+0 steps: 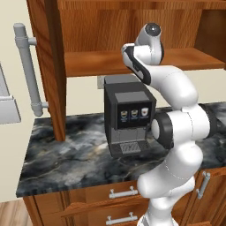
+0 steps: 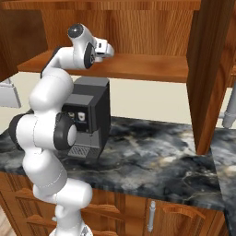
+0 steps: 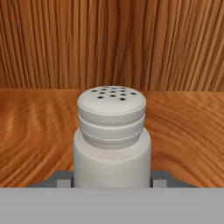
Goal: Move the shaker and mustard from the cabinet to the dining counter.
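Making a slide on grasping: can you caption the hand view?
Upright shaker on the cabinet shelf, centred between the gripper fingertips.

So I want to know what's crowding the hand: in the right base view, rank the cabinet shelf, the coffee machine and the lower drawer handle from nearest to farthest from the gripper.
1. Cabinet shelf: directly under the gripper, which reaches in over it.
2. Coffee machine: on the counter, below the shelf.
3. Drawer handle: far below, on the counter's front.
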Available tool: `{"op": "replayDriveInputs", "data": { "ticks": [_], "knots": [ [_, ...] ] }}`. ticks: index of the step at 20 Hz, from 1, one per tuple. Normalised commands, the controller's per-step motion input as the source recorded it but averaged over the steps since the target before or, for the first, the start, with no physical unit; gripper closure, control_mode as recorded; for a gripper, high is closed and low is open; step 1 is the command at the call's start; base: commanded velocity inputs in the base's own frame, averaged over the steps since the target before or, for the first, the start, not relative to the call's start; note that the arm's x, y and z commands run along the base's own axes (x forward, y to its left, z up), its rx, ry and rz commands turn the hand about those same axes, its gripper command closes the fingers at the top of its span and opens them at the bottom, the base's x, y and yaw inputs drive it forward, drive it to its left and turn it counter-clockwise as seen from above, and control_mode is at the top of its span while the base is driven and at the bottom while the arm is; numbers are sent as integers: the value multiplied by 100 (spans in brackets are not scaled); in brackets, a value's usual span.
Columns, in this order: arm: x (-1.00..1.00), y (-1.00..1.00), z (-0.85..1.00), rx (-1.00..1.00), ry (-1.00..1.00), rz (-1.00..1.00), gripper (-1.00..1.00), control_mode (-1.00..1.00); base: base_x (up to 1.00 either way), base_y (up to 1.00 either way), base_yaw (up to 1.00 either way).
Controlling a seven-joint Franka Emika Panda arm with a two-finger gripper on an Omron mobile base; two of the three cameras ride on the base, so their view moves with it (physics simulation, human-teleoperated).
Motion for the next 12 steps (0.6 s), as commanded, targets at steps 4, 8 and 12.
{"op": "replayDriveInputs", "data": {
  "ticks": [4,8,12],
  "knots": [
    [-11,0,-9,0,-8,0,100,-100,0,0,0],
    [-61,0,-4,0,-9,0,100,-100,0,0,0],
    [-99,0,-3,0,-3,0,100,-100,0,0,0]
  ]
}}
